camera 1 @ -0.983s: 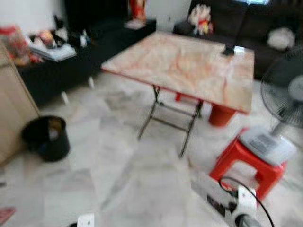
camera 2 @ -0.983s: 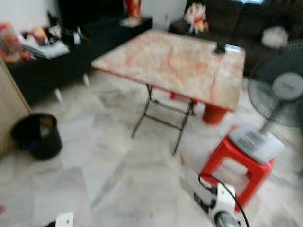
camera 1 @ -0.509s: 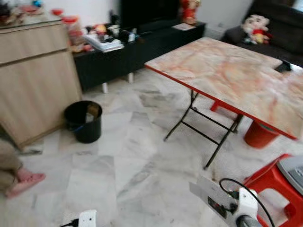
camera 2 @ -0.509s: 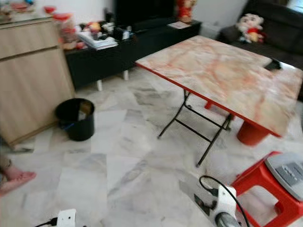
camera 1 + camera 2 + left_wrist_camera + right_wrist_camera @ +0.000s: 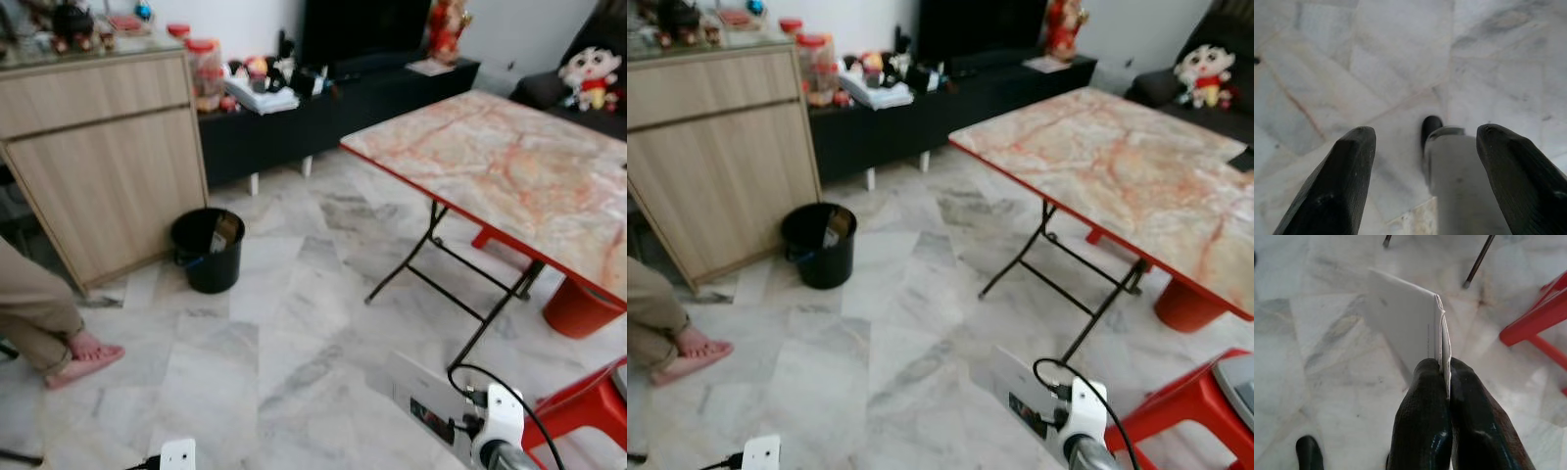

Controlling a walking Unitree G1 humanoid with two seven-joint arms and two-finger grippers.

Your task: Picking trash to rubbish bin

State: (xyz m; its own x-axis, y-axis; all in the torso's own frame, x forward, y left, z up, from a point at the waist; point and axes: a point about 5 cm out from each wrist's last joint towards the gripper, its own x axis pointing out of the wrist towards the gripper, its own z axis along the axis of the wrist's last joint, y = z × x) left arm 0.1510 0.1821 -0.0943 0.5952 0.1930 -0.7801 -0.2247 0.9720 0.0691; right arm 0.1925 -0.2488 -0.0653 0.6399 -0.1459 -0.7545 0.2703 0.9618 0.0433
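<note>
Item: right gripper [image 5: 1442, 377]. We hold a folded white card [image 5: 1405, 323] pinched flat between its two fingers, which are closed tight on the card's edge. In the eye views the card [image 5: 416, 392] rides low at our right, above the floor [image 5: 294, 323].

Item: left gripper [image 5: 1420, 161]. Its fingers stand wide apart with nothing between them, pointing down at bare marble; the arm is moving.

Item: bin [image 5: 208, 250]. Black, round, open-topped, standing on the floor just beside the wooden cabinet [image 5: 108, 166], with some scraps already inside. It is well apart from our card.

Item: change over the last second. Our whole view has swung leftward. The bin, earlier at the far left edge and blurred, now sits nearer the middle-left and sharp. The cabinet has come into view, the fan and most of the red stool [image 5: 578, 406] have slid out at the right, and the folding table [image 5: 509, 176] has shifted right. A person's leg and pink slipper [image 5: 83, 357] now show at the left. The things themselves look unmoved; we have turned.

Item: meaning for the task. We judge the pick done and the carry under way: we are now facing the bin, with open floor between. What remains is the walk up and the drop.
</note>
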